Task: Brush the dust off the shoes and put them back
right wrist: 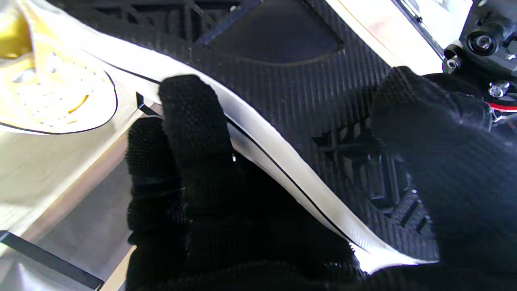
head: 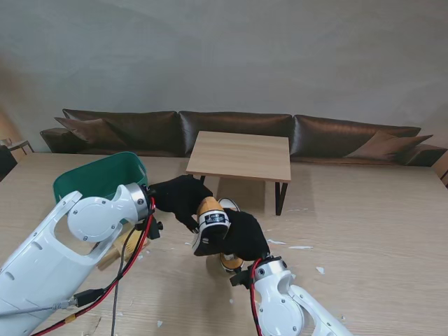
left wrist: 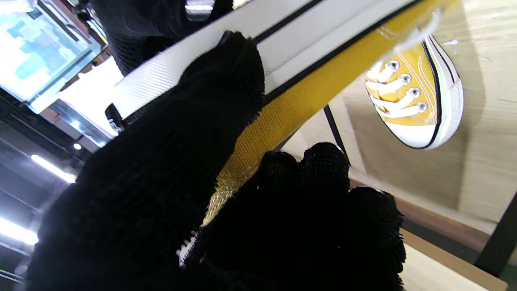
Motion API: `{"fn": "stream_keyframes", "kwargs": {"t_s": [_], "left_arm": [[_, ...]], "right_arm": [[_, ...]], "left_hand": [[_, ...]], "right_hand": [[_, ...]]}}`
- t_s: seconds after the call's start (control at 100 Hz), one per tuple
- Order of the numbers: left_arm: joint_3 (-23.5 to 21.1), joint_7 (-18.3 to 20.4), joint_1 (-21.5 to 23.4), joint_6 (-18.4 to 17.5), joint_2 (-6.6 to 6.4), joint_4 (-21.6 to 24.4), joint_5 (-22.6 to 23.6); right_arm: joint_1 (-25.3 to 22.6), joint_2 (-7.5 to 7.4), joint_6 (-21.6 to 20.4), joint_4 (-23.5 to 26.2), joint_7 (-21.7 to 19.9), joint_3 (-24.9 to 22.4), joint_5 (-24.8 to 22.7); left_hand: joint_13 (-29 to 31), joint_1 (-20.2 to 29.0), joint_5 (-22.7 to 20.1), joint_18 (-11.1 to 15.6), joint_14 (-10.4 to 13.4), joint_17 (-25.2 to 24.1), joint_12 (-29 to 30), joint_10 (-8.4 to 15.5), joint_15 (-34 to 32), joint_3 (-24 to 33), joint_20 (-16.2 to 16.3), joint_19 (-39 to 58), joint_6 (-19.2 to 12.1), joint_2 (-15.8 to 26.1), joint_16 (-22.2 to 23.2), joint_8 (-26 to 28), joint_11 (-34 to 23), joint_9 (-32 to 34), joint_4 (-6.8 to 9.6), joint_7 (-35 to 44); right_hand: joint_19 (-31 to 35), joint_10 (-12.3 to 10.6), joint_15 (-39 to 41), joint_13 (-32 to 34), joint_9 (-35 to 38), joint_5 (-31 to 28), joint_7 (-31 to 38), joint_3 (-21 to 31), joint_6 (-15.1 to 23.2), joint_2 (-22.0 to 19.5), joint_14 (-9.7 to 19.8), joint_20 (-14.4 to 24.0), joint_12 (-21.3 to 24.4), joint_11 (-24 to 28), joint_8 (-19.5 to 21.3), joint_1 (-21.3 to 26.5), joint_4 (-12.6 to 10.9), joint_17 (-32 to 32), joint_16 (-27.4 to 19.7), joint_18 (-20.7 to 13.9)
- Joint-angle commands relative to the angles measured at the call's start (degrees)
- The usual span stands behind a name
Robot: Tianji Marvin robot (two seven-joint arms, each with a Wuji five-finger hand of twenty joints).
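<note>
The wooden work table (head: 364, 210) carries a low wooden table (head: 241, 155) and, at left, a green bin (head: 98, 178). Above the work table, nearer to me than the low table, both black-gloved hands clamp 1 yellow canvas sneaker (head: 211, 225), heel tab toward the camera. The left hand (head: 180, 198) grips its side; the right hand (head: 245, 234) grips its black sole. The 2nd yellow sneaker (left wrist: 416, 105) lies on the work table beneath them.

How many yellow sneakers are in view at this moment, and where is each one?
2. One sneaker is lifted off the table, gripped by both the left hand and the right hand. The other sneaker lies on the table beneath them, mostly hidden in the stand view.
</note>
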State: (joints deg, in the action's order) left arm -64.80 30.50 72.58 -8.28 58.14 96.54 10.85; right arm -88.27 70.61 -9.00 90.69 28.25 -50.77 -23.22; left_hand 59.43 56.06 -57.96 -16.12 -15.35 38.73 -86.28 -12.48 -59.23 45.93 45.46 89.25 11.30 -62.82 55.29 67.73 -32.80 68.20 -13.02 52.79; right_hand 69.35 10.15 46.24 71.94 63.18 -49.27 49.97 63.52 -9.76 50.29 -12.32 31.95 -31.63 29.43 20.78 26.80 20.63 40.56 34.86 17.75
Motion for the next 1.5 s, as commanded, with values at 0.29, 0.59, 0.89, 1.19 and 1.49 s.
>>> {"fn": "stream_keyframes", "kwargs": {"t_s": [0.29,0.59,0.89,1.19,1.49], "left_arm": [[-4.39,-1.71,5.18,1.70,0.86,4.77,3.82],[-9.06,-3.36,11.19,2.22,0.83,9.33,7.23],[-15.18,-4.37,19.01,5.53,0.95,15.04,9.26],[-21.02,-6.46,28.13,6.70,1.34,19.92,12.02],[-21.68,-7.99,33.97,8.59,1.70,21.58,12.35]], "right_arm": [[-2.47,1.42,-1.01,4.59,-0.87,2.42,0.11],[-3.99,1.93,-0.42,6.55,-0.09,2.95,1.93],[-4.54,2.18,0.62,7.41,0.07,2.56,3.52],[-4.07,3.01,2.39,7.31,1.25,2.80,5.41],[-3.24,4.20,5.04,7.66,3.32,2.99,7.53]], "left_hand": [[-10.95,-3.43,9.83,1.45,-3.55,-10.29,18.61,-2.75,9.75,-2.42,0.23,-7.74,3.16,18.67,-6.69,-6.68,8.98,-11.33,2.41,14.81],[-17.77,-13.28,14.15,-1.09,-5.50,-18.69,44.50,-5.42,18.63,-3.06,1.21,-15.54,0.14,24.51,-10.08,-39.33,16.70,-18.44,6.31,-35.08],[-25.81,-17.19,19.38,-4.76,-7.10,-28.44,56.58,-6.61,34.65,-11.53,-2.38,-31.88,0.20,29.99,-19.35,-46.21,24.46,-24.89,6.66,-43.08],[-28.96,-19.43,19.68,-5.55,-5.82,-31.98,61.94,-5.07,43.84,-11.67,-5.89,-45.40,-2.89,30.18,-25.65,-47.01,26.07,-27.53,6.57,-43.10],[-31.51,-21.40,20.75,-4.74,-5.28,-33.52,63.21,-4.58,46.75,-6.79,-4.40,-51.63,-5.46,28.04,-26.77,-48.01,26.34,-29.63,6.11,-44.00]], "right_hand": [[2.29,-3.14,6.58,3.04,14.21,-8.12,11.96,9.28,10.69,-4.25,6.51,-2.26,-5.78,4.04,8.85,6.12,-2.84,8.34,2.89,-5.67],[1.79,-2.53,8.36,3.10,15.11,-8.52,11.77,10.20,10.09,-3.42,7.06,-1.76,-6.66,3.45,9.41,6.46,-2.98,10.43,3.41,-5.32],[1.50,-2.05,8.92,3.05,15.39,-8.63,11.78,10.31,9.09,-3.43,6.70,-1.22,-7.08,3.22,9.55,6.73,-2.94,10.61,3.45,-4.62],[1.24,-1.68,9.08,3.05,15.31,-8.57,11.75,10.23,8.61,-3.47,6.60,-0.73,-7.36,3.06,9.71,7.12,-3.03,10.51,3.35,-4.23],[0.92,-1.06,9.00,2.94,15.18,-8.50,11.69,10.13,7.93,-3.47,5.90,-0.41,-7.55,3.05,9.71,7.68,-3.13,10.24,3.20,-3.59]]}}
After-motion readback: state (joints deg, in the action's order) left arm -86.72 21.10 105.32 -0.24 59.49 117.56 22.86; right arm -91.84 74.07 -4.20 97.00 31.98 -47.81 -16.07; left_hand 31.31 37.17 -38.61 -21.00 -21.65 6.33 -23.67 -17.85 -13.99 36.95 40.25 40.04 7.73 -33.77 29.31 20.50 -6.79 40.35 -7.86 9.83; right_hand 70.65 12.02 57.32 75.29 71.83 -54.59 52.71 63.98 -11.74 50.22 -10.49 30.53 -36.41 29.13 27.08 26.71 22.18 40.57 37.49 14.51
